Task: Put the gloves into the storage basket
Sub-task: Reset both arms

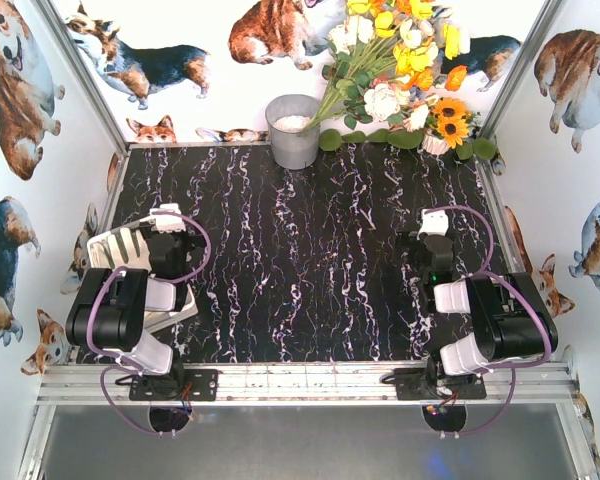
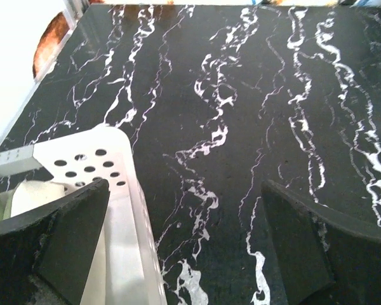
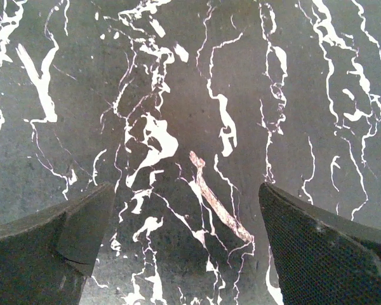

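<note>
A: Where are the gloves [image 1: 123, 247]?

B: In the white basket [image 2: 95, 159], at the near-left corner of the table [image 1: 310, 250]. The top cam shows cream fabric w/ grey-brown finger patches lying inside it, partly hidden under the left arm. Can't tell how many.

A: And the left wrist cam?

B: It shows the basket's perforated corner at lower left, w/ a cream lump just behind the wall, i.e. inside the basket.

A: Left hand [image 2: 184, 187]?

B: Released, w/ its fingers spread wide and grasping nothing. It hangs over the basket's right edge: one finger [image 2: 70, 235] is above the basket, the other above bare marble.

A: Right hand [image 3: 185, 189]?

B: Same — spread wide, empty. Below it is just black marble w/ white veins. It's on the right side of the table, well apart from the basket.

A: What else is on the table?

B: A grey metal bucket [image 1: 293, 135] at the far edge, approx. mid, w/ something white in it that I can't make out. A bunch of yellow, white and orange flowers [image 1: 400, 70] leans just to its right, toward the far-right corner. The walls [image 1: 20, 90] around the table are white w/ corgi pics.
</note>
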You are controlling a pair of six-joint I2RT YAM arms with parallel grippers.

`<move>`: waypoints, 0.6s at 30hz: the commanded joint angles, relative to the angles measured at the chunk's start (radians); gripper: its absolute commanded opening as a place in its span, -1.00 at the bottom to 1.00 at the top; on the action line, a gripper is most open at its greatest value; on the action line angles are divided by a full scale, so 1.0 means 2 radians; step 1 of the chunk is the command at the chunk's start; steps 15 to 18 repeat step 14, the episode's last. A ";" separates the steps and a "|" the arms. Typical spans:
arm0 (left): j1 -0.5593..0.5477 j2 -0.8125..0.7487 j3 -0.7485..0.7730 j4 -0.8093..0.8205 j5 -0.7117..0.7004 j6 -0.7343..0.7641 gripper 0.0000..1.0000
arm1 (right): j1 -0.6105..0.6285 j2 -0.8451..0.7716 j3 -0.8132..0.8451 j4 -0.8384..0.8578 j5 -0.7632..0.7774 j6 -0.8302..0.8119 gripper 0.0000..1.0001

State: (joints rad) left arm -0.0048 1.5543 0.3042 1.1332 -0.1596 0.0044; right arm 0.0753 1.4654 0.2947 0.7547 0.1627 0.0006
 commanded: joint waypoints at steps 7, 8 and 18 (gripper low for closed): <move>-0.011 0.001 0.002 -0.019 -0.043 0.013 0.99 | -0.003 -0.002 0.005 0.070 -0.002 -0.006 0.99; -0.011 0.001 0.002 -0.020 -0.041 0.014 0.99 | -0.004 0.001 0.008 0.068 -0.005 -0.005 0.99; -0.011 0.001 0.003 -0.020 -0.041 0.014 0.99 | -0.018 0.001 0.016 0.052 -0.034 0.000 0.99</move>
